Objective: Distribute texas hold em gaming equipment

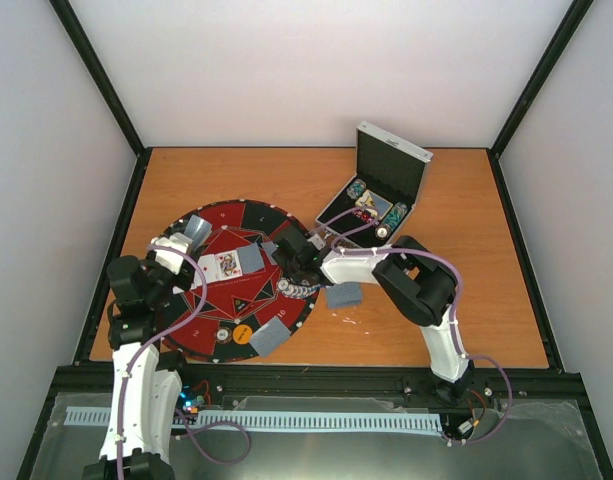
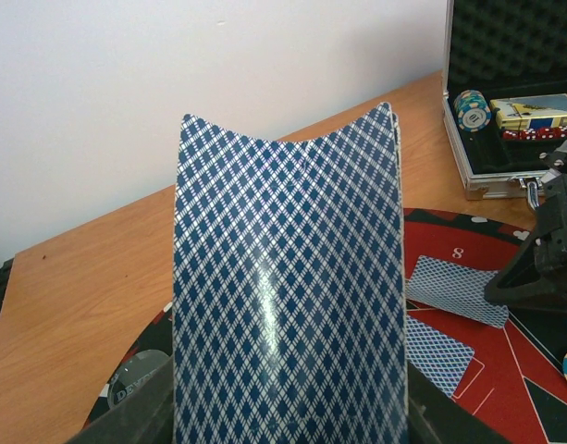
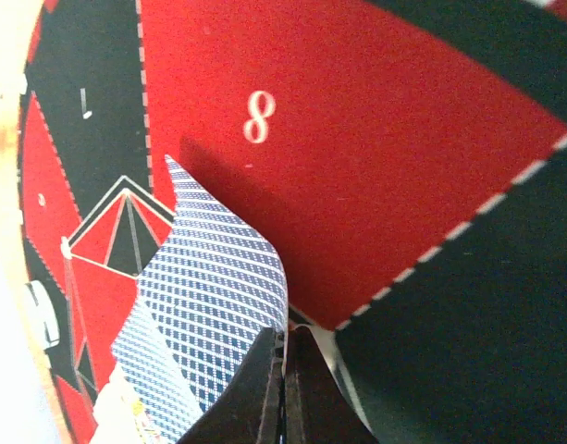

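Right pincer (image 3: 285, 340) nips curled blue-checked playing card (image 3: 218, 277) by its edge over round red-black mat (image 3: 385, 139); I fear slip. Left pincer (image 2: 288, 425) squeezes bowed blue-checked card stack (image 2: 288, 277); could spring.

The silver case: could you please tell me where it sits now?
In the top view, the silver case stands open on the table's far side, right of centre, just beyond the round mat.

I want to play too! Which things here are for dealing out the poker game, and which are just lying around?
For the job:
- bent cards in left gripper
- one card in right gripper
- face-down cards
- poker chips
- round red-and-black mat

Just lying about:
- silver case
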### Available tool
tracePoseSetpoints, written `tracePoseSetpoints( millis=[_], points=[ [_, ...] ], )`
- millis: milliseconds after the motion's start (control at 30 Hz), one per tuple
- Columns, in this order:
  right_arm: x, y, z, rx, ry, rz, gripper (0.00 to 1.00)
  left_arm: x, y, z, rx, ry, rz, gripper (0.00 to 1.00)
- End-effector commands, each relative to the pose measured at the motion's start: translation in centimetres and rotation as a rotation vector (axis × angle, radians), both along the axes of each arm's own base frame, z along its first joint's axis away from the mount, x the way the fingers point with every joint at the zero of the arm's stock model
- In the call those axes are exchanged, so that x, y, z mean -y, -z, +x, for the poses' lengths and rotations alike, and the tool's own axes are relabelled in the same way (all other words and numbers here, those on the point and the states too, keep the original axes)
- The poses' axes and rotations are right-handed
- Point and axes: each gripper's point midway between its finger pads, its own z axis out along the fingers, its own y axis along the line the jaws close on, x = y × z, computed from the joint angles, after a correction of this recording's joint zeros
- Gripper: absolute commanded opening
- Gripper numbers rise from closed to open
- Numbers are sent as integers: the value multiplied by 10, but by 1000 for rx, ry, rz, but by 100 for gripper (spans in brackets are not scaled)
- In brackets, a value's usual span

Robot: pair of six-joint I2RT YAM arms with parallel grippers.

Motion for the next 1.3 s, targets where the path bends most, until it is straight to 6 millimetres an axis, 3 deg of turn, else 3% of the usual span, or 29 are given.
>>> tracePoseSetpoints(
  millis=[0,400,600,800,1133,1267],
  points=[
    [-10,-4,9,-3,22,28,3,4,-15,-1,47,20,0,40],
    [-10,3,4,-33,31,41,4,4,-14,-1,46,22,6,40],
    [-16,3,2,-38,3,65,14,4,-13,-1,43,22,8,40],
    [-19,-19,7,26,-51,50,22,4,-14,-1,43,23,7,40],
    [-6,-26,-4,18,-98,22,42,4,-14,-1,44,23,9,40],
    [-2,-41,-2,54,-117,-1,50,4,-14,-1,43,23,8,40]
  ],
)
